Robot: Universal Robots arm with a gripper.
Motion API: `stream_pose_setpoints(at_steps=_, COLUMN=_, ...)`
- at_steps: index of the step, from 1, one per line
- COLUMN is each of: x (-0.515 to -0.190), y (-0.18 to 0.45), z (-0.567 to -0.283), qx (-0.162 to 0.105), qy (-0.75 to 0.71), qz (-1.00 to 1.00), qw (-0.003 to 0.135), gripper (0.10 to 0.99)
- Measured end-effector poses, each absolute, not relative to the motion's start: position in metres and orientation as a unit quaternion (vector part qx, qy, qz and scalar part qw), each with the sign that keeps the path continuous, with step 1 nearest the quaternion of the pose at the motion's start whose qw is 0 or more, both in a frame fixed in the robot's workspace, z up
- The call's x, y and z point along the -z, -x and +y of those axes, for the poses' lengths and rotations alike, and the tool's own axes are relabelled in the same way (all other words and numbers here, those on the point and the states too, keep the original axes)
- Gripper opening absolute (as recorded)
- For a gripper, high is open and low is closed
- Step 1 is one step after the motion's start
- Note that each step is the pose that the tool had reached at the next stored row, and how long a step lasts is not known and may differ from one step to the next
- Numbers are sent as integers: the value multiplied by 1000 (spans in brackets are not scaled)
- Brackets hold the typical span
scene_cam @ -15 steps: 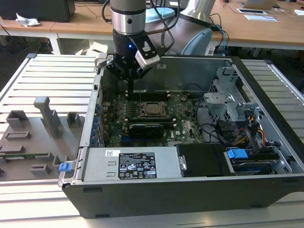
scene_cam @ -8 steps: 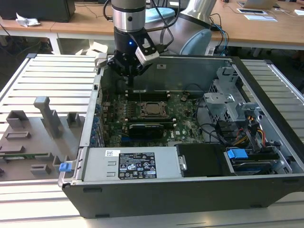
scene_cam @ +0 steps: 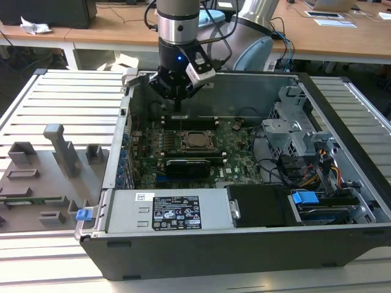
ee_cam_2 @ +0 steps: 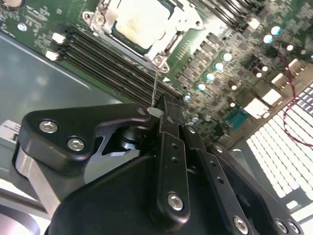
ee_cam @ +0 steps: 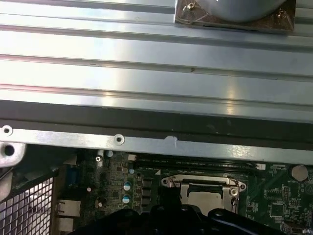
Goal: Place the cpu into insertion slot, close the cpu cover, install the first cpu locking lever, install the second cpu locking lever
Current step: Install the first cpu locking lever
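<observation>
One claw (scene_cam: 177, 108): fingers pinched together on the tip of the lever (ee_cam_2: 155, 83), above the memory slots (ee_cam_2: 105, 63).
cpu (ee_cam_2: 139, 22): seated in the slot (scene_cam: 186, 141), near the claw tips, not touching them.
cover (ee_cam_2: 188, 22): down flat around the cpu.
lever: thin wire, runs from the cover's corner to the claw.

I see a ribbed silver metal table (scene_cam: 67, 91) filling most of the exterior view. An open dark computer case (scene_cam: 214, 253) sits on it at centre and right. A grey fixture plate (scene_cam: 46, 186) with upright blocks lies at lower left, just beside the case.
</observation>
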State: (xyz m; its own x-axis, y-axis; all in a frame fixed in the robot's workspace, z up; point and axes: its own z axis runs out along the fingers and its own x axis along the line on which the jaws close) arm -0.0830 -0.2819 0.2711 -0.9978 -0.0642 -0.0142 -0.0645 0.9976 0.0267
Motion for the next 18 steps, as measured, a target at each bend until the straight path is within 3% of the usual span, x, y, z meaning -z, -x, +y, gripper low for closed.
stream_pose_setpoints(at_steps=18, x=-238, y=65, z=-281, qx=-14, qy=32, qz=999, qw=4, gripper=106)
